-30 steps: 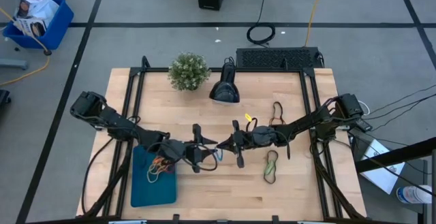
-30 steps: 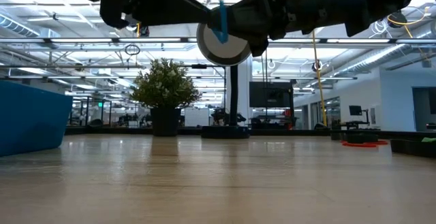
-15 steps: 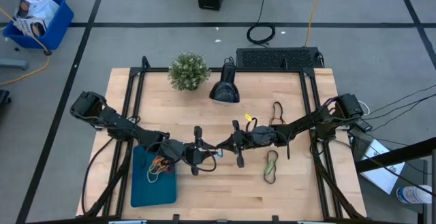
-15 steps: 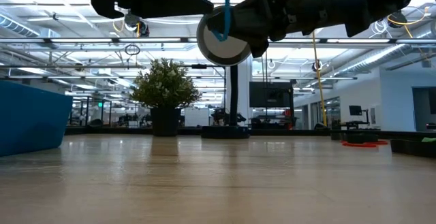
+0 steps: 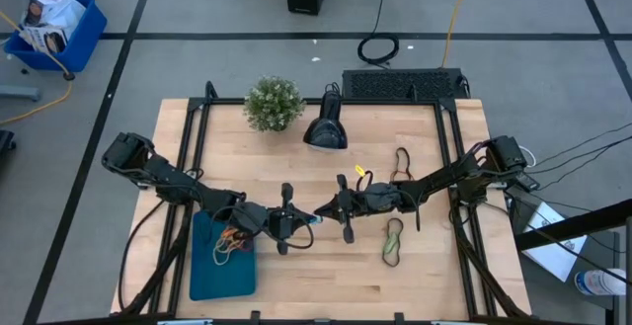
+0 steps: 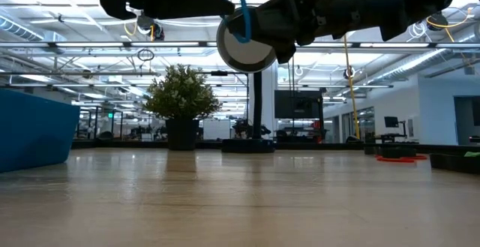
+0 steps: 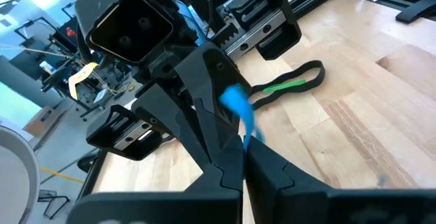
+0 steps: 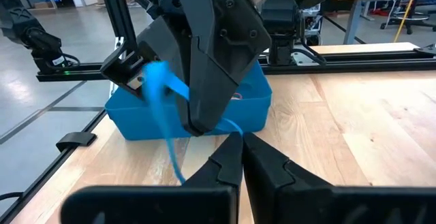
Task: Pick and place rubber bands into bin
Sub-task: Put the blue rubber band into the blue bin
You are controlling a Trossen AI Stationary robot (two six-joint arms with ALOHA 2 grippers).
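Observation:
Above the middle of the table my left gripper (image 5: 309, 221) and my right gripper (image 5: 319, 214) meet tip to tip, both shut on one blue rubber band (image 6: 238, 10). The teal bin (image 5: 219, 266) lies flat on the table's near left and holds several rubber bands (image 5: 233, 238). More rubber bands lie on the wood to the right: a green and dark one (image 5: 401, 163) and a red and dark one. My left gripper pinches a stretch of the blue band (image 7: 246, 135) between its two fingertips, coming level from the table's left. The band is lifted clear of the table. My right gripper pinches another stretch of the same band (image 8: 229, 126) between its fingertips, level from the table's right. A loop of the band (image 8: 160, 81) stands free beside the fingers.
A small potted plant (image 5: 274, 103) and a black lamp-like object (image 5: 325, 128) stand at the table's far side, with a black keyboard-like slab (image 5: 403, 83) behind them. Black frame rails (image 5: 188, 147) run along both table sides.
My left gripper has shut on the blue band that my right gripper holds. The band, which hung as a straight strip, now arches up in a loop above the meeting fingertips.

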